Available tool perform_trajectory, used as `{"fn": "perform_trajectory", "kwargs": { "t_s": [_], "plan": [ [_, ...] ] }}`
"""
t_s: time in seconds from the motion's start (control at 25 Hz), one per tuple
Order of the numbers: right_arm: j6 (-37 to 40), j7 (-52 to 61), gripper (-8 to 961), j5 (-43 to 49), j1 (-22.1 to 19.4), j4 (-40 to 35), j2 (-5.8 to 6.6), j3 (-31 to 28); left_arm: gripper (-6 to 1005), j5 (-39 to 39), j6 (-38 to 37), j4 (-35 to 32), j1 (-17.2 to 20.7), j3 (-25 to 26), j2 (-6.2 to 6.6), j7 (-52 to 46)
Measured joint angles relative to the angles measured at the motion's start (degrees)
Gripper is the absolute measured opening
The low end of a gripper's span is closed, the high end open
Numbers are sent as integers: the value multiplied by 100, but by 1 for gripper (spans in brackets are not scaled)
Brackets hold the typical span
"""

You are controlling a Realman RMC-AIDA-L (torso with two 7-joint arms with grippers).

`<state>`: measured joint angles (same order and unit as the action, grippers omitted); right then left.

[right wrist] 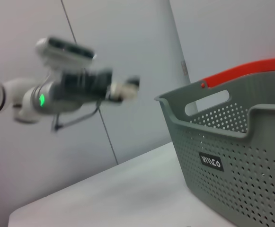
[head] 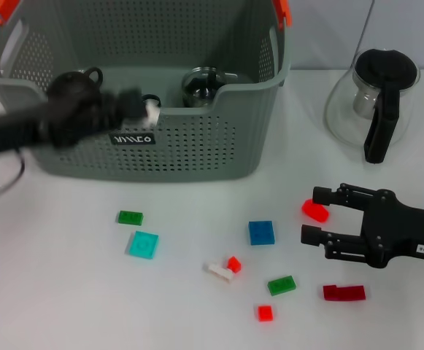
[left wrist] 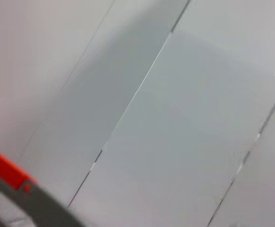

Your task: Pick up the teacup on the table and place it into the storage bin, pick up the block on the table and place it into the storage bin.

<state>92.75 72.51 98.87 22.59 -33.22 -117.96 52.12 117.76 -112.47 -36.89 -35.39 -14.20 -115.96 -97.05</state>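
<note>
The grey perforated storage bin (head: 197, 146) stands at the back of the table. A clear teacup (head: 204, 84) sits inside it. My left gripper (head: 135, 106) hangs, blurred, over the bin's front rim, and it also shows in the right wrist view (right wrist: 123, 90). My right gripper (head: 310, 214) is open and low over the table at the right, with a red block (head: 314, 211) lying on the table below its jaws. The bin also shows in the right wrist view (right wrist: 236, 142), and its orange handle tip (left wrist: 4, 170) shows in the left wrist view.
A glass pot with a black handle (head: 376, 95) stands at the back right. Loose blocks lie in front of the bin: green (head: 130, 216), cyan (head: 144, 244), blue (head: 261, 232), white with red (head: 222, 270), green (head: 281, 285), red (head: 265, 313), dark red (head: 344, 293).
</note>
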Motion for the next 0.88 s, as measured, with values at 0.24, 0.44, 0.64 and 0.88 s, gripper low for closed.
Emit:
{"fn": "perform_trajectory", "kwargs": {
  "t_s": [0.24,0.44,0.64,0.88],
  "plan": [
    [11,0,820,0,10,0,-8,-6,485,7,1023,-80,-890,-294,340,-1038],
    [22,0,820,0,34,0,-8,-16,502,44,2403,-609,-1159,-1495,438,-1712],
    [11,0,820,0,64,0,-17,-16,520,421,3774,-1041,-1205,-2588,372,-2300],
    [6,0,820,0,72,0,-26,-20,540,1431,4692,-1036,-1332,-3381,266,-3009]
  ]
}}
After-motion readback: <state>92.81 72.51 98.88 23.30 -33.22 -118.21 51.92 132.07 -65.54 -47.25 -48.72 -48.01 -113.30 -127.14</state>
